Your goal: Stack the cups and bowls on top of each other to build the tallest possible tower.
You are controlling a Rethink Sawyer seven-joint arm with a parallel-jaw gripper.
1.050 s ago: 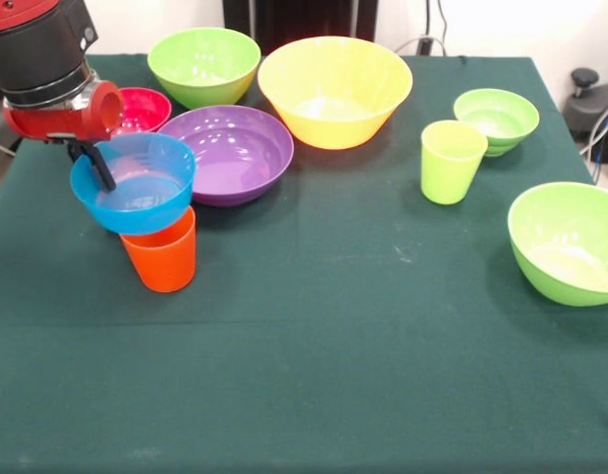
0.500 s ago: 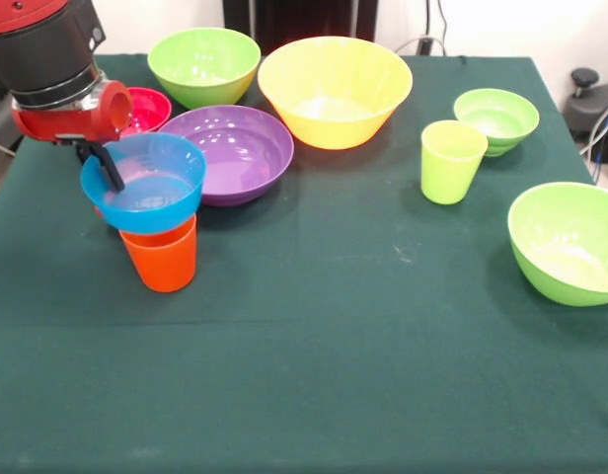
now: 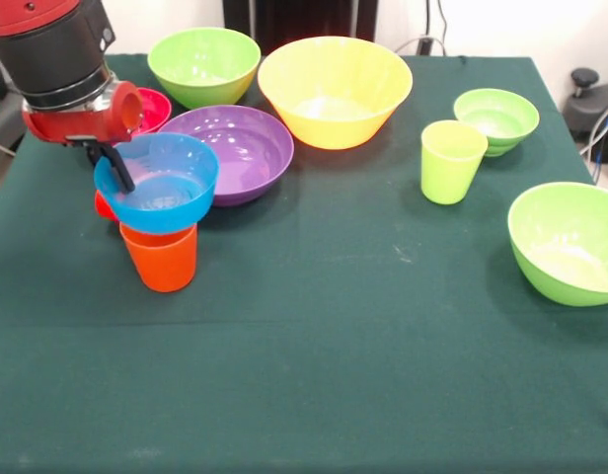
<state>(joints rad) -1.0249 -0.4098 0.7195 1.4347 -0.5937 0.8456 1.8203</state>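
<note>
The table (image 3: 314, 375) carries everything but the blue bowl. The yellow bowl (image 3: 335, 91) stands beyond and right of the orange cup (image 3: 162, 257); the purple bowl (image 3: 230, 150) is just behind the cup. The hand (image 3: 114, 168) is clamped on the blue bowl's (image 3: 161, 186) rim, holding it directly atop the orange cup.

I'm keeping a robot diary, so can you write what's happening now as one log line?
gripper: shut on blue bowl rim | blue bowl: above orange cup | contact: cannot tell | stage: carrying
</note>
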